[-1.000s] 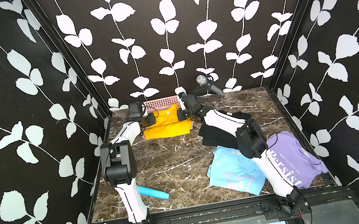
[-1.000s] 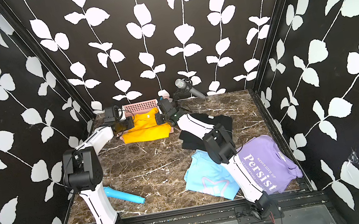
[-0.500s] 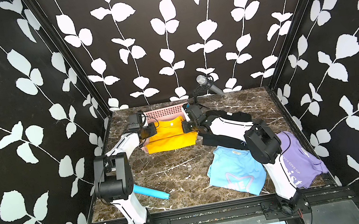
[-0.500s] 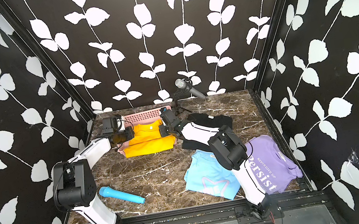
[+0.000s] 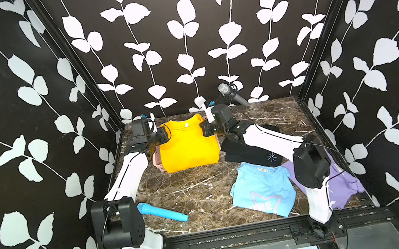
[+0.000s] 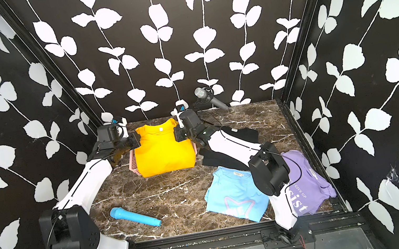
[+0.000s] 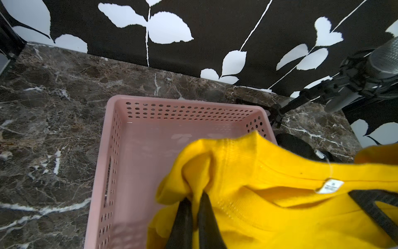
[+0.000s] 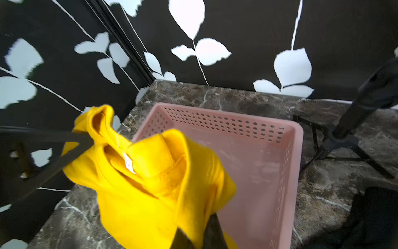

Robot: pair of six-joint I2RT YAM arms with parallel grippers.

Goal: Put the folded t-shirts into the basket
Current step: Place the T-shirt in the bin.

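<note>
Your left gripper (image 7: pixel 194 197) and right gripper (image 8: pixel 195 223) each pinch the yellow shirt (image 5: pixel 187 148). The basket (image 7: pixel 183 101) lies just below both.

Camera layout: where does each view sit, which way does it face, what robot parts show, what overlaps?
Top views: high in front, looking down and back across the table; both whole arms, left gripper and right gripper pinching the yellow shirt over the basket.
Left wrist: on the left arm, looking past its shut jaws at shirt and basket; a finger of the right gripper shows.
Right wrist: on the right arm, same target from the opposite side; left gripper shows.
Shared: basket and shirt in every view.
</note>
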